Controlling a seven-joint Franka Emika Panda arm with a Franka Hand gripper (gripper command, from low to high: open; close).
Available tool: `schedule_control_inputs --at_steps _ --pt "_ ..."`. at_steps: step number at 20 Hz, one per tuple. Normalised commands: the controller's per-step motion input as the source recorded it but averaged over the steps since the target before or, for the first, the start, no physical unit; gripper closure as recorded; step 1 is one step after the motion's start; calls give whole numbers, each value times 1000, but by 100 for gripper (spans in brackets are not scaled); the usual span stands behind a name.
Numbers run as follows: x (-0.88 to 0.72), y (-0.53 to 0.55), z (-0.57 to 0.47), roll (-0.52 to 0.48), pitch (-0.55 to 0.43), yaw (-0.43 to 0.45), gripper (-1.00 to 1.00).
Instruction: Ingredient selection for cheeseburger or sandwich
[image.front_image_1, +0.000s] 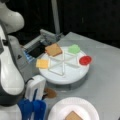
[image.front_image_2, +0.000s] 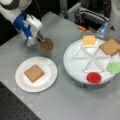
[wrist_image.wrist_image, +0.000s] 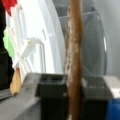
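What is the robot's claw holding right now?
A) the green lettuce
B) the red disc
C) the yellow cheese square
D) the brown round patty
D: the gripper is shut on the brown round patty, held above the table beside the white plate; the wrist view shows the patty edge-on between the fingers.

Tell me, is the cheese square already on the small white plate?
No, the cheese square sits on the divided tray, while the small white plate holds only one toast square.
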Motion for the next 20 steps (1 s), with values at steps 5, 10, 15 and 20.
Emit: schedule_control_inputs --at_steps 5,10,15,20 --pt "746 -167 17 -273 106 165 100" --pt "553 -88 3 -287 161 148 100" --pt "494 -5 -119 -397 166 60 100" --pt "362 11 -109 -392 177 21 100"
